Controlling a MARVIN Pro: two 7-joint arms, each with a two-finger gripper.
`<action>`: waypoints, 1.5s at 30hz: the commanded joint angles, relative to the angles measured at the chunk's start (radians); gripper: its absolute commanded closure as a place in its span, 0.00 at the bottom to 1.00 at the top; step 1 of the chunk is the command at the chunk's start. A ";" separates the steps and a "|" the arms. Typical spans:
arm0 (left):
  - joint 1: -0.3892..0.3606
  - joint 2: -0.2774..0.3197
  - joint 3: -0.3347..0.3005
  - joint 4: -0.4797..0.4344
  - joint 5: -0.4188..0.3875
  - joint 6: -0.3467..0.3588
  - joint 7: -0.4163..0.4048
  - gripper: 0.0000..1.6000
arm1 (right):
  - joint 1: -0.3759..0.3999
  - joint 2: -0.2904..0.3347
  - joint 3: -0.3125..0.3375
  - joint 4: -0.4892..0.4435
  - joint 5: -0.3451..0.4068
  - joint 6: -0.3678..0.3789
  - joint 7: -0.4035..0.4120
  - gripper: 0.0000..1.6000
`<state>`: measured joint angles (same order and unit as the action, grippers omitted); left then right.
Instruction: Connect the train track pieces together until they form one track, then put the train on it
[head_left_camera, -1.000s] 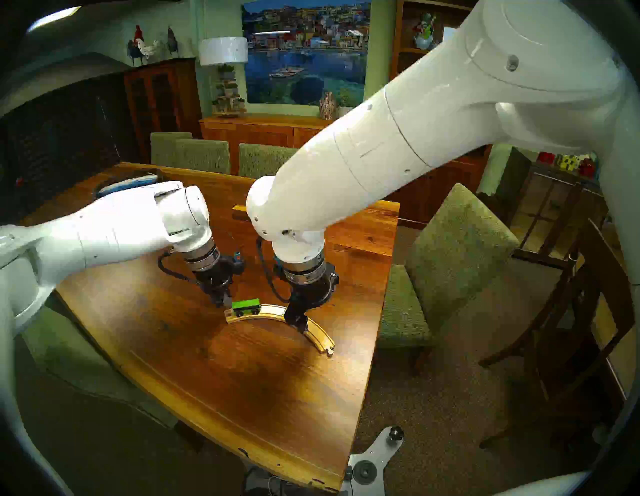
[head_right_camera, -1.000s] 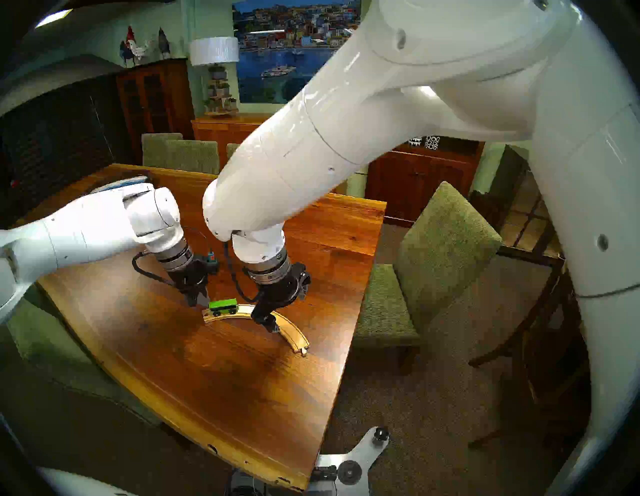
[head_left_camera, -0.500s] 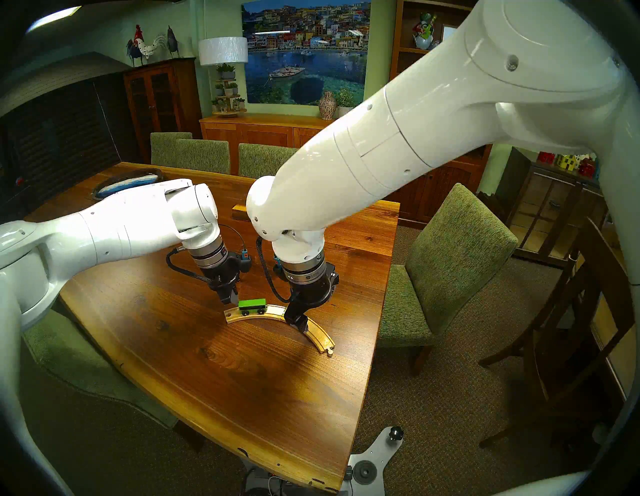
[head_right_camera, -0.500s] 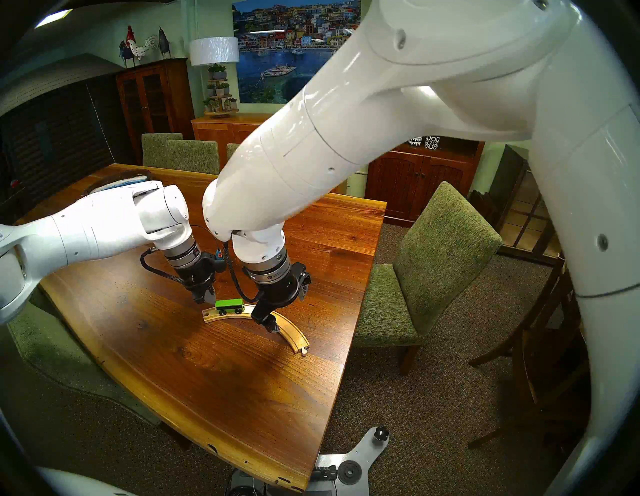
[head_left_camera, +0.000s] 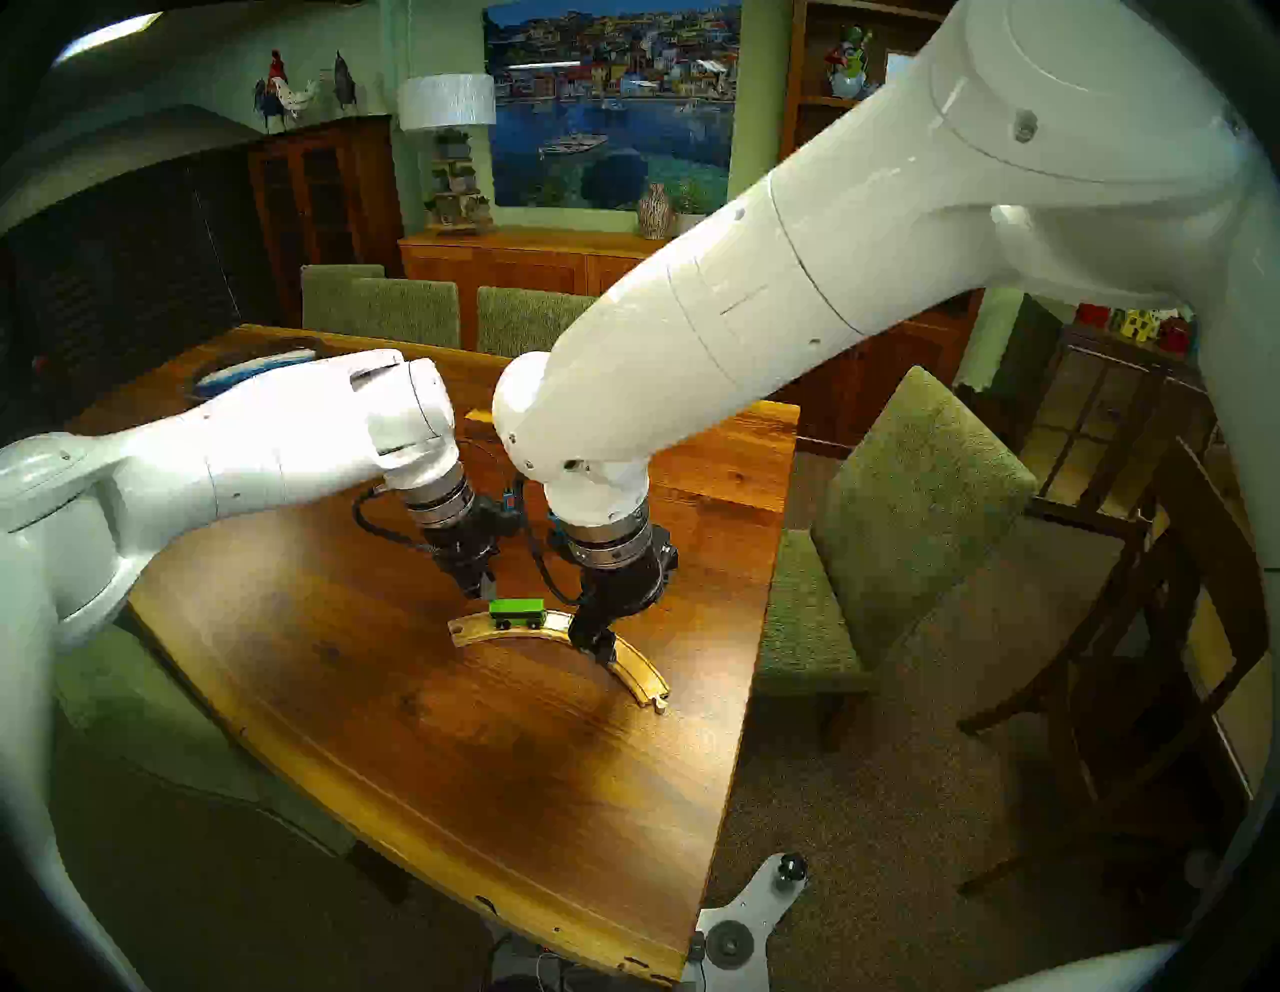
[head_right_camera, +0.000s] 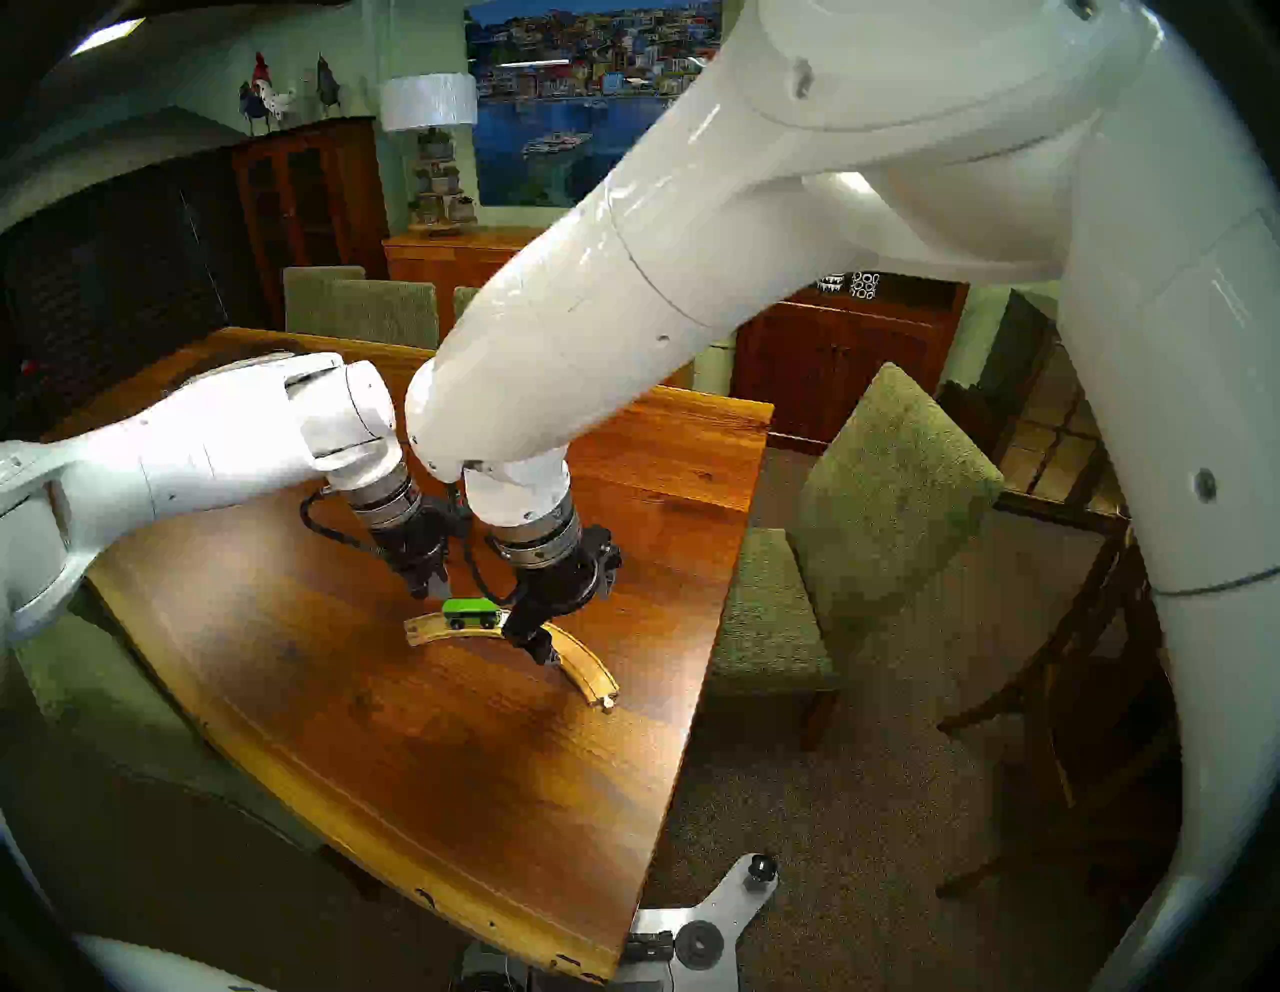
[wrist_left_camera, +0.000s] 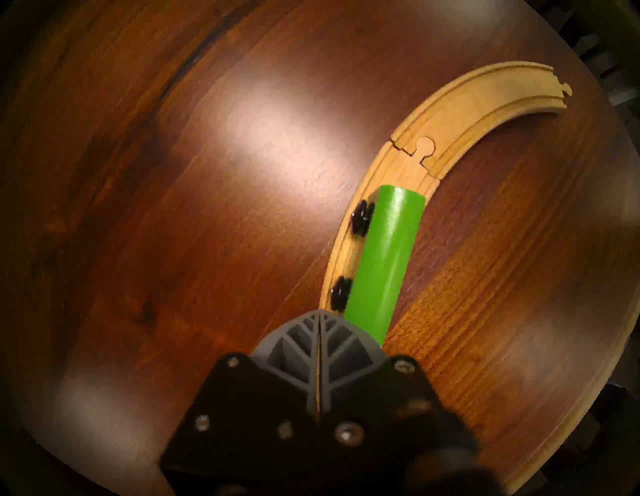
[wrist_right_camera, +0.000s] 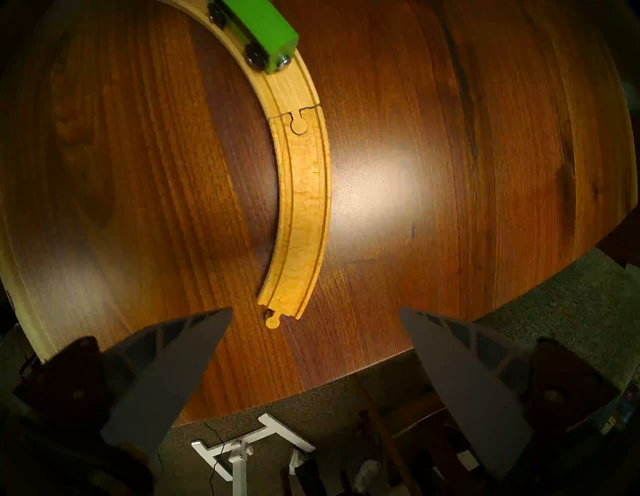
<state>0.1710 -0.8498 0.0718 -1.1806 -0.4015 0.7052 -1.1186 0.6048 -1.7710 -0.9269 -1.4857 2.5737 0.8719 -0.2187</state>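
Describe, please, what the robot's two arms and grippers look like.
Both arms are glossy white, rounded tubes ending in ribbed silver wrist rings. The left gripper and right gripper have black housings with visible screws and grey, tapering fingers with lattice ribbing. Black braided cables loop beside each wrist.

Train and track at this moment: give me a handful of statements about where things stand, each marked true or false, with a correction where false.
1. The two track pieces are joined, peg seated in socket. True.
2. The train lies on its side on the table, off the track. False: it stands on its wheels on the track piece at the arc's left in the head view.
3. The left gripper is shut and holds nothing. True.
4. The right gripper is clamped on the train. False: its jaws stand open and empty above the track's free peg end.
5. The train straddles the joint between the pieces. False: it sits wholly on one piece, just short of the joint.
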 joint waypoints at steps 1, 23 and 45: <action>-0.024 -0.042 -0.023 0.004 -0.011 -0.005 -0.006 1.00 | 0.023 0.013 0.004 0.009 -0.001 0.000 0.000 0.00; -0.036 -0.024 -0.041 -0.005 -0.018 0.004 0.010 1.00 | 0.023 0.013 0.004 0.009 -0.001 0.000 -0.001 0.00; -0.054 0.133 -0.037 -0.154 -0.026 -0.019 -0.052 1.00 | 0.023 0.013 0.005 0.009 -0.001 0.000 -0.001 0.00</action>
<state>0.1547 -0.7668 0.0465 -1.2888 -0.4231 0.6886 -1.1392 0.6047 -1.7708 -0.9265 -1.4857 2.5736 0.8721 -0.2194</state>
